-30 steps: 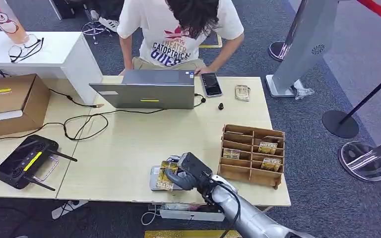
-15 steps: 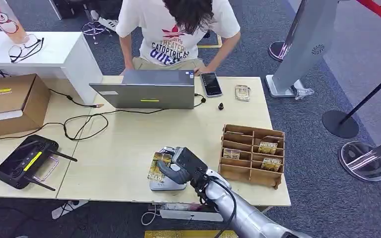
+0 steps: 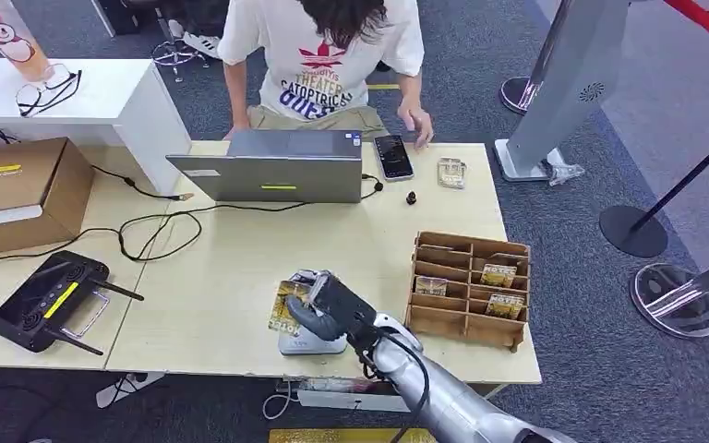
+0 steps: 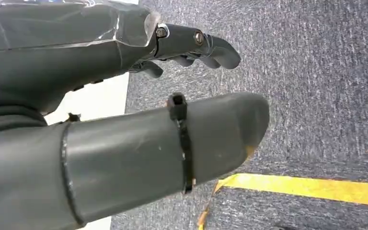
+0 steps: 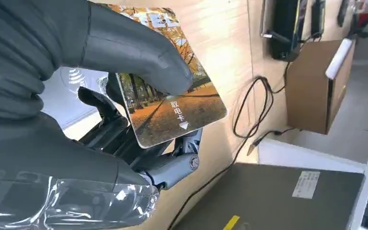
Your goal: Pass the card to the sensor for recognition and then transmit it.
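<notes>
The right hand [image 3: 325,310] grips the card [image 3: 285,309] between thumb and fingers, holding it just above the left edge of the grey sensor [image 3: 312,340] near the front of the wooden table [image 3: 240,268]. In the right wrist view the card [image 5: 172,103] shows an autumn park scene with the white characters "取电卡" above a small arrow. The left hand [image 4: 124,96] holds nothing, its fingers apart, over grey carpet with a yellow line. To the right stands a wooden card rack [image 3: 468,289] holding similar cards. Behind the laptop [image 3: 272,166] sits a person [image 3: 323,55] whose white shirt reads "THEATER CATOPTRICAL"; a phone [image 3: 392,156] lies beside the laptop.
</notes>
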### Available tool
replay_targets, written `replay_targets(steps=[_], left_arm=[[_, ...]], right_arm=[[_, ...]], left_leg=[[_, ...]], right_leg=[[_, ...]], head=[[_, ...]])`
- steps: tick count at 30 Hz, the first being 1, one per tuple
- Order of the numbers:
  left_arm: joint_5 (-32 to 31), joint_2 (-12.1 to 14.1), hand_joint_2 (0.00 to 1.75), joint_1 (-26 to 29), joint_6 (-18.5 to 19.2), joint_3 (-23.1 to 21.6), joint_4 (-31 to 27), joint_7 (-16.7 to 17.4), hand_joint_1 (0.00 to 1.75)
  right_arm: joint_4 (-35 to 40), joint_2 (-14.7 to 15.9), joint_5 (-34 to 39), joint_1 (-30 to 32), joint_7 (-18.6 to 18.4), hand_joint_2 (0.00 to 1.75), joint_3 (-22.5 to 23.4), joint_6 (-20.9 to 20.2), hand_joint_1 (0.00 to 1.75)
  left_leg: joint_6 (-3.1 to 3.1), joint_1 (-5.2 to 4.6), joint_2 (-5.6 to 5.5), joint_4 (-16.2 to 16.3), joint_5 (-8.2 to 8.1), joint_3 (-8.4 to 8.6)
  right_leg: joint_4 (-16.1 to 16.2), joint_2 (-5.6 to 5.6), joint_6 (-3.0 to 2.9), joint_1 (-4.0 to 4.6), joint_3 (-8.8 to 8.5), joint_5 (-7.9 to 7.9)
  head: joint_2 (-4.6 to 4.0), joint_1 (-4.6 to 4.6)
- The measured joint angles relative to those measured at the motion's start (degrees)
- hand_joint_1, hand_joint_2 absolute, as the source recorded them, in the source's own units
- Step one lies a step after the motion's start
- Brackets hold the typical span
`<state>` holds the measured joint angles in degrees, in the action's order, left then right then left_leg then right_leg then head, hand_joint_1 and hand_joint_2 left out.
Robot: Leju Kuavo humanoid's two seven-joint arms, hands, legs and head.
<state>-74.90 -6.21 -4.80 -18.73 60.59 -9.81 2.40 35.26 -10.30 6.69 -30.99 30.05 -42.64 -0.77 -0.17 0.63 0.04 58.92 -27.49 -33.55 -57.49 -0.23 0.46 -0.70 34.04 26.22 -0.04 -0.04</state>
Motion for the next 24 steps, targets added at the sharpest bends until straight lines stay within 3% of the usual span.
replay_targets(steps=[16,24], left_arm=[[-1.5,-0.5,0.00,-0.3,-0.2,0.0,0.0,1.0,0.00],[-1.8,-0.7,0.00,-0.6,-0.2,0.0,0.0,1.1,0.00]], right_arm=[[-3.3,-1.3,-6.3,0.1,3.6,1.75,-0.2,15.8,1.75],[-4.6,-1.6,-7.4,0.6,4.1,1.75,-0.2,17.6,1.75]], left_leg=[[0.00,0.00,0.00,0.0,0.00,0.00],[0.00,0.00,0.00,0.0,0.00,0.01]], right_leg=[[0.0,0.00,0.00,0.00,0.00,0.00],[0.0,0.00,0.00,0.00,0.01,0.00]], head=[[0.00,0.02],[0.00,0.00]])
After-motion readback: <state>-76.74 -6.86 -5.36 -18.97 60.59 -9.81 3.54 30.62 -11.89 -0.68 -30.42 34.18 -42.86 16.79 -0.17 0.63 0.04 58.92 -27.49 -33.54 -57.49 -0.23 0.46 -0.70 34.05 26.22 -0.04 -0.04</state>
